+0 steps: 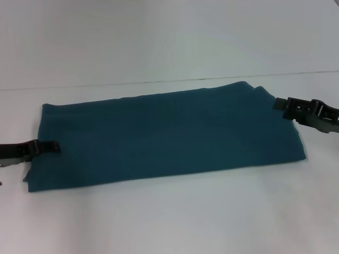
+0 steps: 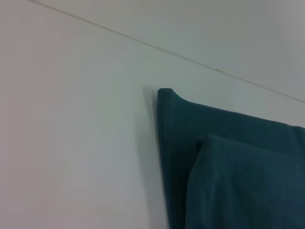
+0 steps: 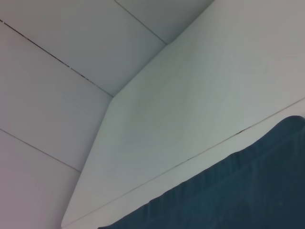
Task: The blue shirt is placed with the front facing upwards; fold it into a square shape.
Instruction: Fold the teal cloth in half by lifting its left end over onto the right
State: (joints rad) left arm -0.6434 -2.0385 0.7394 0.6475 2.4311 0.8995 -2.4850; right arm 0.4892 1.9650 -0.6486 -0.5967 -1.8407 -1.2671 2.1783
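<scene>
Left gripper (image 1: 53, 146) pinches the left end of the blue shirt (image 1: 164, 135) and right gripper (image 1: 279, 105) nips its far right corner; both seem clenched on cloth. On the white table (image 1: 169, 217) the shirt lies as a long band, lettering hidden. Judging by this, the lengthwise folds are done and folding it across into a square remains.

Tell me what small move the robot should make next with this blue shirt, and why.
Probably carry one short end across onto the other. The blue shirt already lies as a long folded band on the table, with the left end effector at one short end and the right end effector at the other, so halving its length would make a square.
</scene>
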